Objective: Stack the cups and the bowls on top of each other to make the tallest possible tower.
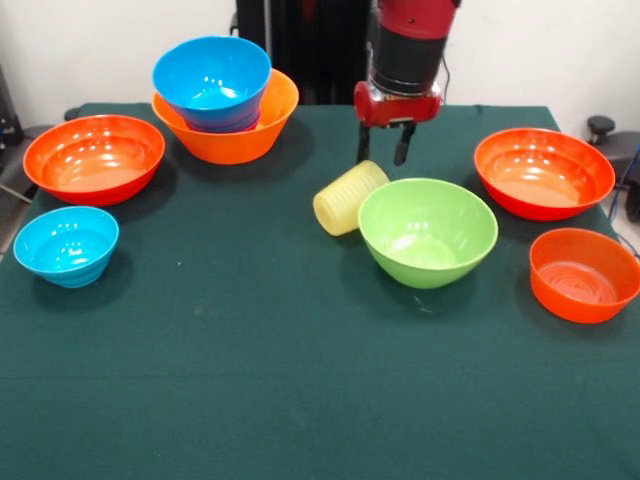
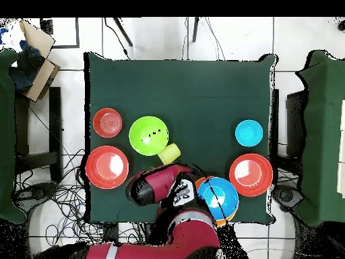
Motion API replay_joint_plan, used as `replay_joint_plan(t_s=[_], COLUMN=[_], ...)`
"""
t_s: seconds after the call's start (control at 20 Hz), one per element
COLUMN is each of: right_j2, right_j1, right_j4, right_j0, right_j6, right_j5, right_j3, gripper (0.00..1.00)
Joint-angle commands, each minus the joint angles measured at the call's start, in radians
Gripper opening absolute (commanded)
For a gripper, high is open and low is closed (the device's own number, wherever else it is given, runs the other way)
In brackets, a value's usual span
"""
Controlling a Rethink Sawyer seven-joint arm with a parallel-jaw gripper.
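The tower stands at the back left: a blue bowl point(image 1: 212, 80) nested in the large light-orange bowl point(image 1: 240, 140), also in the overhead view point(image 2: 217, 197). The pale-yellow tumbler point(image 1: 350, 197) lies on its side, touching the lime green bowl point(image 1: 427, 230). My gripper point(image 1: 383, 152) hangs open and empty just behind and above the tumbler. Loose bowls: red-orange point(image 1: 95, 158) and cyan point(image 1: 66, 245) at the left, red-orange point(image 1: 543, 172) and a small orange one point(image 1: 584, 274) at the right. A magenta bowl shows a little between the blue and light-orange bowls. In the overhead view my arm point(image 2: 158, 185) hides the gripper.
The table has a dark green cloth point(image 1: 250, 380). In the overhead view, cables lie on the floor around the table, a cardboard box point(image 2: 37, 64) sits at the upper left, and other green tables stand at both sides.
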Motion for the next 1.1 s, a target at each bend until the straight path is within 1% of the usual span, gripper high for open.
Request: replay_joint_plan(t_s=[0.05, 0.25, 0.4, 0.55, 0.65, 0.85, 1.1], right_j2=[0.197, 0.229, 0.245, 0.263, 0.27, 0.292, 0.314], right_j1=[0.026, 0.031, 0.013, -0.002, -0.001, 0.005, -0.01], right_j4=[0.016, 0.008, 0.012, 0.017, 0.012, -0.008, -0.011], right_j0=[-0.018, -0.034, -0.046, -0.065, -0.077, -0.104, -0.118], right_j6=[-0.074, -0.088, -0.089, -0.067, -0.051, -0.056, -0.06], right_j5=[0.13, 0.166, 0.194, 0.184, 0.159, 0.14, 0.16], right_j3=[-0.209, -0.234, -0.225, -0.203, -0.188, -0.164, -0.153], gripper=[1.0, 1.0, 1.0, 1.0, 1.0, 1.0, 1.0])
